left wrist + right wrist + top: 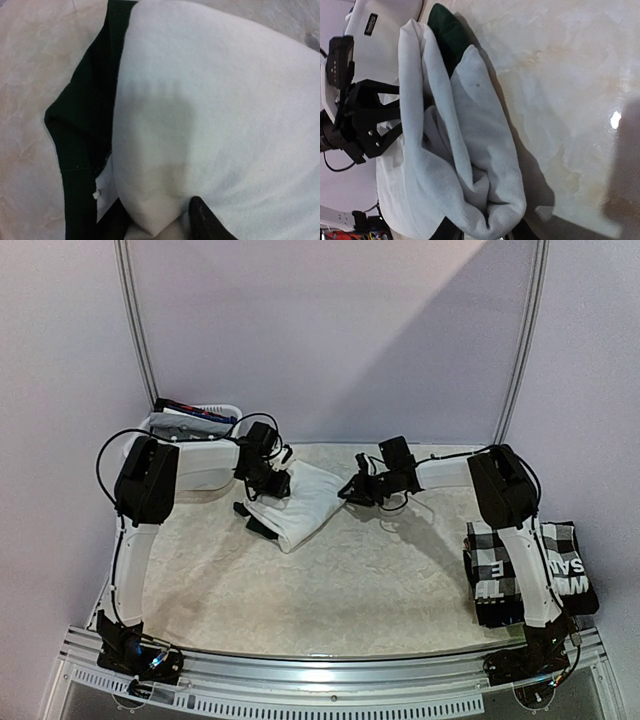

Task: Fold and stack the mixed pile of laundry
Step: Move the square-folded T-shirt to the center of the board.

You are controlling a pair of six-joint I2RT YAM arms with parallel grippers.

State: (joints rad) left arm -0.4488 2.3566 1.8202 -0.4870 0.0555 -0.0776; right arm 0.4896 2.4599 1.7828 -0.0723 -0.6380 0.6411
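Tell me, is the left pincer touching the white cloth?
Touching. The left wrist view shows a corner of the white cloth pinched between the dark fingers of the left pincer.

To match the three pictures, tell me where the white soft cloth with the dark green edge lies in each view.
Top external: the white soft cloth lies left of centre on the marbled beige tabletop.
Left wrist: the cloth fills most of the picture.
Right wrist: the cloth lies bunched, left of centre.
Shared landmark: the cloth's dark green edge.
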